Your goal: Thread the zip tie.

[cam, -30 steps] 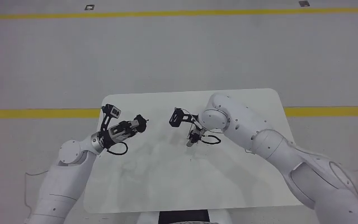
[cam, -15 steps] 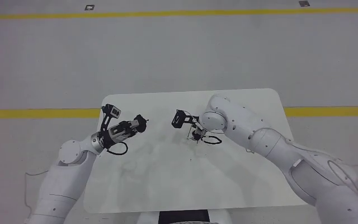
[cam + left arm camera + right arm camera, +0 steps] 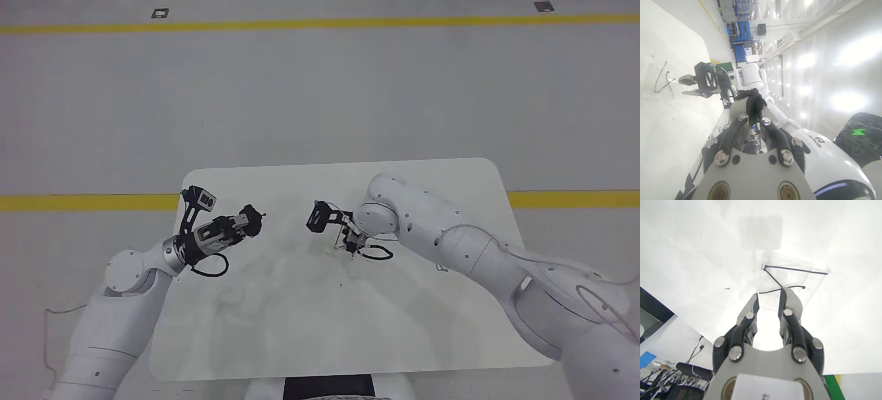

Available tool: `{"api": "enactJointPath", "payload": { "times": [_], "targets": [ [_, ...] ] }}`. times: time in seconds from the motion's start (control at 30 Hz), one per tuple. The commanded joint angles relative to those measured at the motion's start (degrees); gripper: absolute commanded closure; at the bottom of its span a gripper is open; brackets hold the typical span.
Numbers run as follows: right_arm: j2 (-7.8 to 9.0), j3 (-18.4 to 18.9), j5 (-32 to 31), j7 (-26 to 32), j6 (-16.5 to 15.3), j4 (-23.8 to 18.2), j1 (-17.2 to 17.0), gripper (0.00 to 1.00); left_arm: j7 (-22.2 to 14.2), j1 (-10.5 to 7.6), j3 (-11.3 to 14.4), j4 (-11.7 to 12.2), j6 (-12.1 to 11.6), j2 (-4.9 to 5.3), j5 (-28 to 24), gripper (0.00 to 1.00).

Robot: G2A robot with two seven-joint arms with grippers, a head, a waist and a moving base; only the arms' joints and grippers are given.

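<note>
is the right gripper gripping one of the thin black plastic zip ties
No, the right gripper stands open over the black zip ties, clamped on none of them.

From above the arms, our top view looks steeply down and from well off takes in the whole white rounded desk [image 3: 300, 330] and the grey floor [image 3: 320, 90] beyond. Our left wrist view sits close behind the left claw [image 3: 753, 96] and faces level across the desk toward the right claw [image 3: 686, 86] and a bright hall [image 3: 742, 28]. Our right wrist view sits close behind its own claw and faces down at the desk. Both wrist views share the thin black zip ties [image 3: 795, 270].
</note>
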Motion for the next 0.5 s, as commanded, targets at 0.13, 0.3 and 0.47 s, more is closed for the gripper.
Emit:
{"api": "enactJointPath", "payload": {
  "times": [0.13,0.3,0.47],
  "targets": [
    [-1.76,-0.05,-1.48,0.73,0.0,1.95,-0.58,0.78,0.0,0.0,0.0,0.0,0.0,0.0,0.0,1.0],
    [-3.11,-0.05,-0.29,2.08,0.0,3.46,-0.91,0.75,0.0,0.0,0.0,0.0,0.0,0.0,0.0,1.0],
    [-3.89,-0.05,1.41,2.79,0.0,3.87,-1.07,0.74,0.0,0.0,0.0,0.0,0.0,0.0,0.0,1.0]
  ]
}}
